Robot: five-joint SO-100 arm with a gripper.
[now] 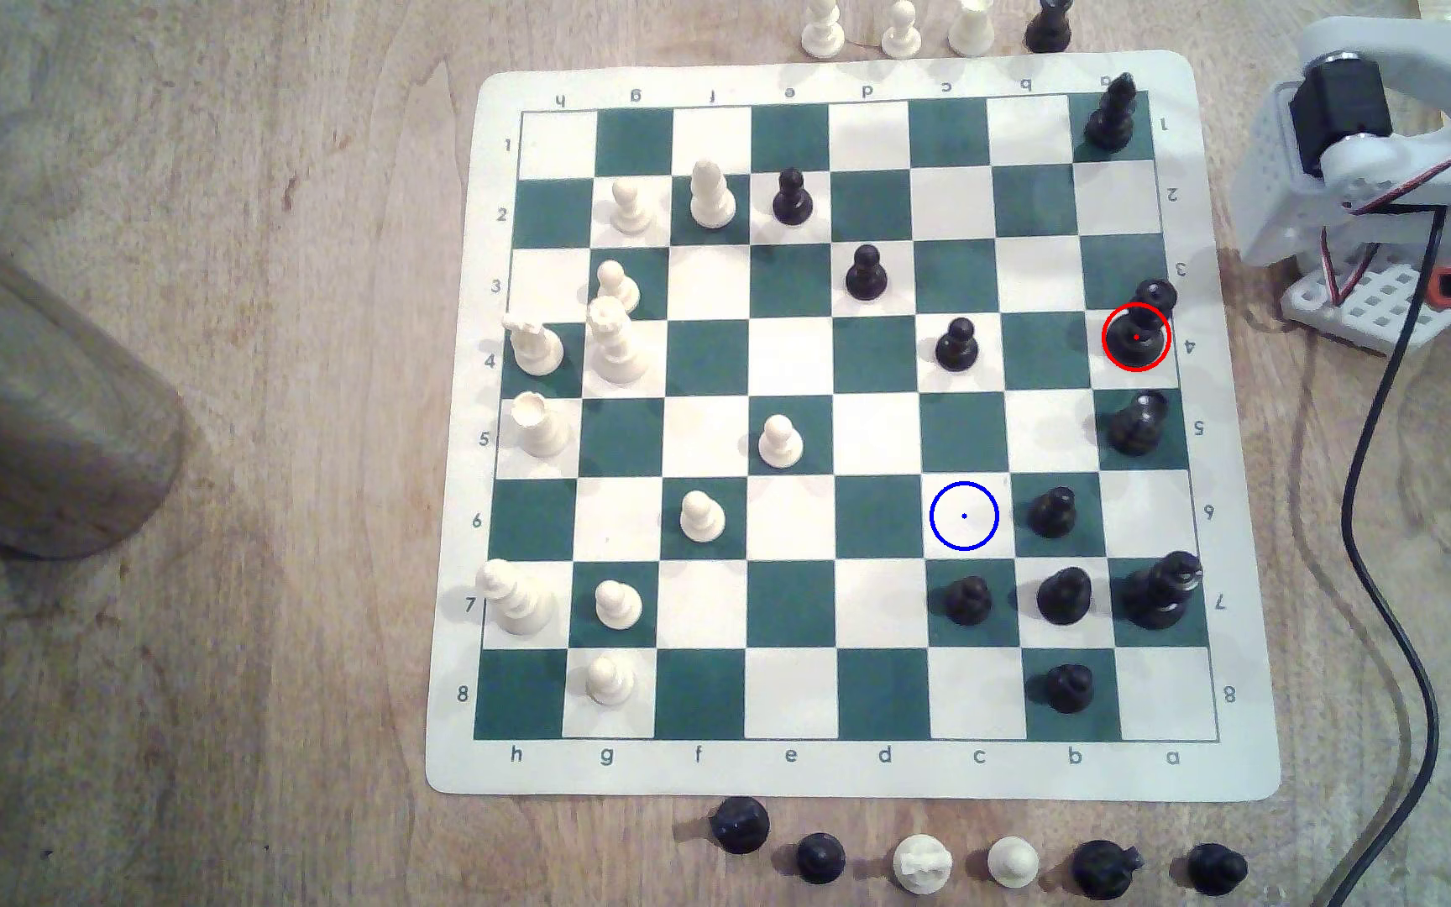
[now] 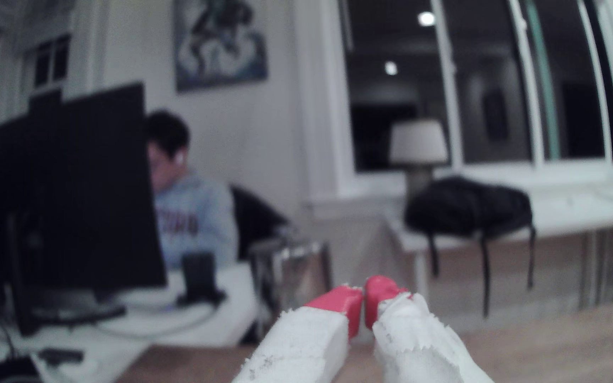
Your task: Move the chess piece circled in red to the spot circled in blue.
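The chess piece (image 1: 1138, 331), glossy black and ringed in red, stands toward the right of the exterior frame, on the board's outermost column in the row marked 4. The board (image 1: 851, 776) is a green and cream mat on a wooden table (image 1: 225, 610). A black pawn (image 1: 957, 344) stands two squares to the piece's left in the same row. Another dark piece (image 1: 1137, 425) occupies the square directly below it in the frame.

The spot (image 1: 964, 516), a cream square with a blue ring, lies lower and to the left, in the row marked 6. It is bare, with a black piece (image 1: 1053, 512) on the square just to its right.

The arm's white base (image 1: 1368, 157) sits in the upper right corner, off the board.

In the wrist view the gripper (image 2: 363, 294) points out over the room. Its red-tipped fingers (image 2: 338, 300) are pressed together with nothing between them. A seated person (image 2: 187, 195) behind a dark monitor (image 2: 76, 191) appears blurred at the left.
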